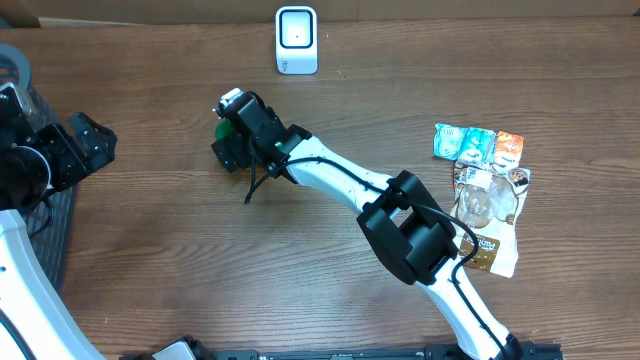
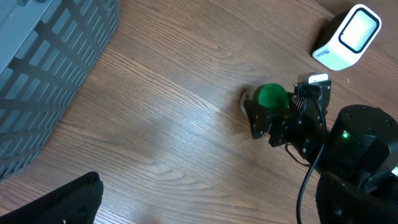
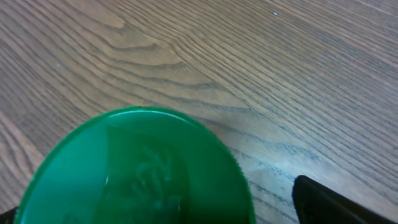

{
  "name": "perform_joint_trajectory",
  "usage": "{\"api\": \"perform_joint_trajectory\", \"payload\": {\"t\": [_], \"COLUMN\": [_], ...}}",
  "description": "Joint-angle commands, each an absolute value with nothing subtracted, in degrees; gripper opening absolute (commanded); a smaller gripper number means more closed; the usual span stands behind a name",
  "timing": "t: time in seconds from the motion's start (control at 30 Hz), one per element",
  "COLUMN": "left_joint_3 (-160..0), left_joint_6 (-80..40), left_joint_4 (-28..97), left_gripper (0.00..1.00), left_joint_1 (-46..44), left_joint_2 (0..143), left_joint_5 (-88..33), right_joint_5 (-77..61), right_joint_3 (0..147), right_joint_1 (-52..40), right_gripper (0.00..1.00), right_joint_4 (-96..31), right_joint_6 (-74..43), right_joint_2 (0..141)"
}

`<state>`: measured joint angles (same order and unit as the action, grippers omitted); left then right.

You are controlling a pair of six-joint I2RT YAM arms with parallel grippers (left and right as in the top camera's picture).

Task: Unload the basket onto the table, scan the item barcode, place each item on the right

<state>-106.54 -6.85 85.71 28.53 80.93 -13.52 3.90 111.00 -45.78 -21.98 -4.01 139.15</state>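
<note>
The item [image 1: 224, 130] is a small object with a round green cap, left of the table's middle. The cap [image 3: 137, 174] fills the lower left of the right wrist view. My right gripper [image 1: 232, 142] is down over the item, open, with a finger [image 3: 326, 202] standing clear of the cap's edge. The left wrist view shows the green cap [image 2: 272, 96] between the right gripper's black fingers. The white barcode scanner [image 1: 296, 40] stands upright at the table's far edge, window facing up; it also shows as the scanner [image 2: 347, 36]. My left gripper [image 1: 98, 145] hangs open at the left, holding nothing.
A grey slatted basket [image 2: 50, 62] sits at the far left beside the left arm. Several snack packets [image 1: 480, 145] and a clear-fronted bag [image 1: 488, 205] lie at the right. The right arm [image 1: 400, 225] stretches diagonally across the table.
</note>
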Motion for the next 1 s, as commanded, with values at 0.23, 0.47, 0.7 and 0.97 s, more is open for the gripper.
{"api": "perform_joint_trajectory", "payload": {"t": [0.23, 0.47, 0.7, 0.97], "left_joint_3": [-107.2, -107.2, -107.2, -107.2], "left_joint_6": [-5.8, -5.8, -5.8, -5.8], "left_joint_4": [85.6, 85.6, 85.6, 85.6], "left_gripper": [1.0, 1.0, 1.0, 1.0], "left_joint_1": [28.7, 28.7, 28.7, 28.7], "left_joint_2": [81.0, 81.0, 81.0, 81.0], "left_joint_5": [-14.0, -14.0, -14.0, -14.0], "right_joint_5": [4.9, 4.9, 4.9, 4.9], "right_joint_3": [112.2, 112.2, 112.2, 112.2], "right_joint_1": [-45.8, -45.6, -45.5, -45.5], "right_gripper": [0.73, 0.69, 0.53, 0.51], "right_joint_4": [-22.0, -26.7, -36.6, -50.4], "right_joint_6": [-4.7, -4.7, -4.6, 0.6], "right_joint_2": [138.9, 136.4, 130.3, 125.8]}}
